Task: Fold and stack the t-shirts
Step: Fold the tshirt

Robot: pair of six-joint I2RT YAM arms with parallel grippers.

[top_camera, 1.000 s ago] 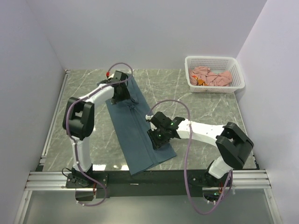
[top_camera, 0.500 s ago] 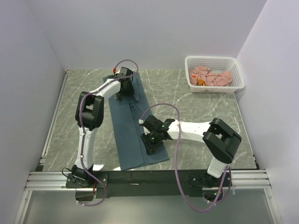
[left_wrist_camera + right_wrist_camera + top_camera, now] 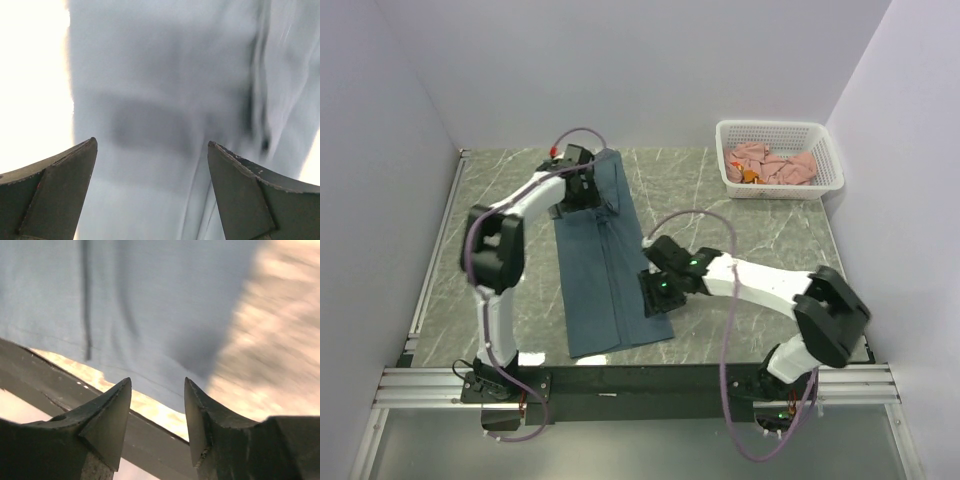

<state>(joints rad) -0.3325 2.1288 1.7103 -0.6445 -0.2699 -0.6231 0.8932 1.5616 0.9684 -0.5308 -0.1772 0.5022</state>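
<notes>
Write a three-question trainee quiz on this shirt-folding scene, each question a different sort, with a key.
1. True or false: the slate-blue shirt lies as a long strip on the table.
2. Where are the pink shirts? A: in the white basket. B: on the blue shirt. C: in a gripper.
3. Fill in: the left gripper is at the blue shirt's far end, the right gripper at its ___ end.
Key: 1 true; 2 A; 3 near.

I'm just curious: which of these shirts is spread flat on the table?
The dark slate-blue t-shirt, laid out long and flat; the salmon-pink ones lie crumpled in the white basket.
</notes>
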